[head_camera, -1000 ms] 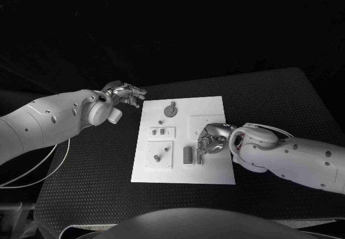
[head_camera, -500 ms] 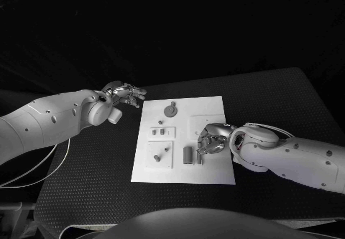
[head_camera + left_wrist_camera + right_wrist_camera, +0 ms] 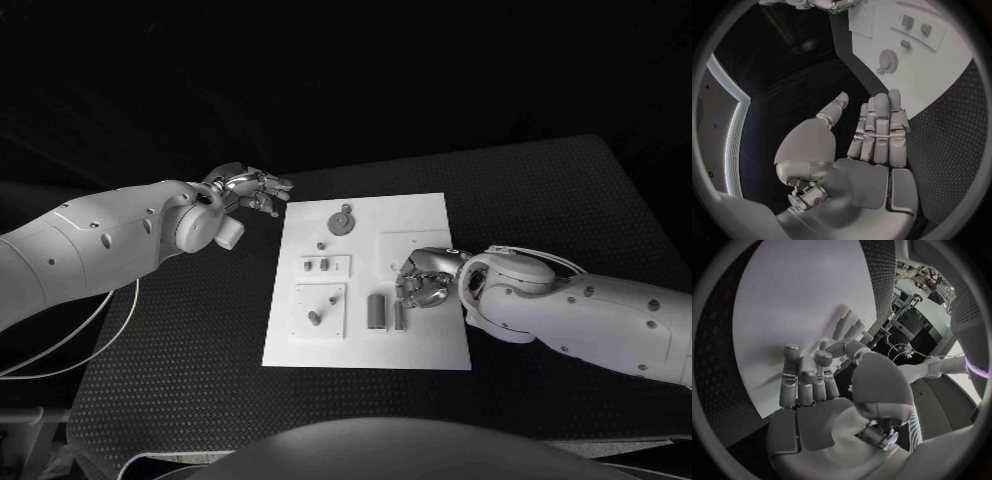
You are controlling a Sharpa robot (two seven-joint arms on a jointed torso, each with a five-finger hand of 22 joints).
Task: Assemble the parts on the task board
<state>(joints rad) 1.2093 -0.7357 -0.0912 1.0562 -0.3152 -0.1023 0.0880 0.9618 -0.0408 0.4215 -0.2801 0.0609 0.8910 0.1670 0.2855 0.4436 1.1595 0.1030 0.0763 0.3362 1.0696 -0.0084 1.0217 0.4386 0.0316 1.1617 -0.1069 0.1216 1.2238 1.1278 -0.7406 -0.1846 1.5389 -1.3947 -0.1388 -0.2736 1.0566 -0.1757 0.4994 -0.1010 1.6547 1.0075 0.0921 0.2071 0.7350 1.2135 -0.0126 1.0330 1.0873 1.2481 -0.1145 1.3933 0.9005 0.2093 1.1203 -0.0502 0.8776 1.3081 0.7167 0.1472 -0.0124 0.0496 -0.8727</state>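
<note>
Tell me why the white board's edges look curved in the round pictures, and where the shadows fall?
Both wrist views are fisheye, so the task board bows at its edges; the head view shows it straight-edged. In the right wrist view the right hand casts soft finger shadows on the board. In the head view the room behind the table is black.

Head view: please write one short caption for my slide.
Right hand reaches over the white task board near small grey parts; left hand waits, empty, beside the board's far corner.

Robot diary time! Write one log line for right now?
left hand: open, off task board's far left corner | right hand: over board beside upright parts, grasp unclear | round part: untouched
</note>
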